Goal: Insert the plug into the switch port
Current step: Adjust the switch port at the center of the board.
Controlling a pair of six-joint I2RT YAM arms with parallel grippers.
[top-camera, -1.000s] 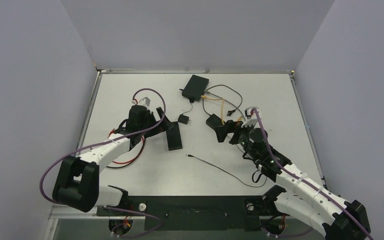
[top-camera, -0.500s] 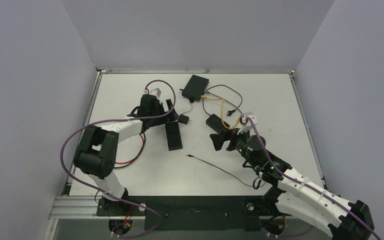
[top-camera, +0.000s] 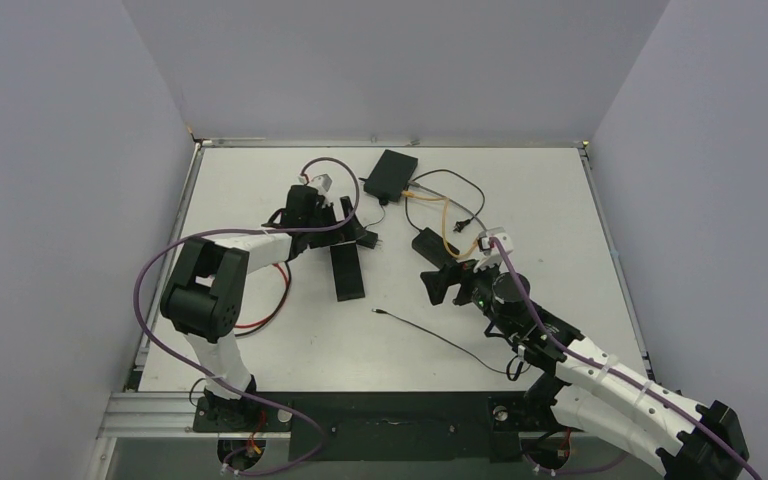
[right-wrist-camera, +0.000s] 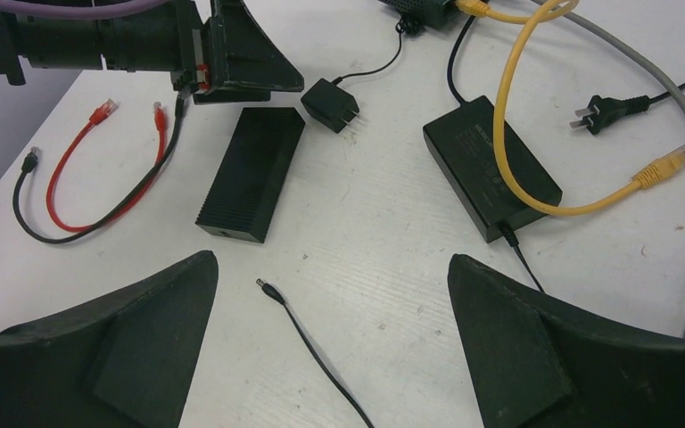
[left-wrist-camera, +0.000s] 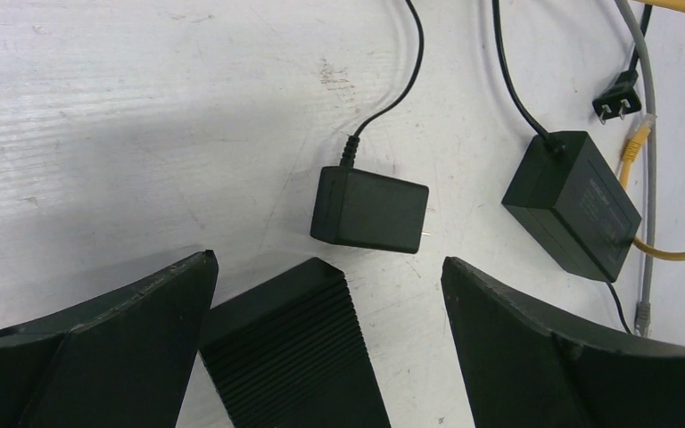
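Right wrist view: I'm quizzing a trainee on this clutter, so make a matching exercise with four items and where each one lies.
1 red cable
2 yellow cable
3 barrel plug
4 small adapter

A draped over the power brick
B by the left edge of the table
C loose on bare tabletop, nearest the camera
D just beyond the ribbed box

Pairs: 1-B, 2-A, 3-C, 4-D
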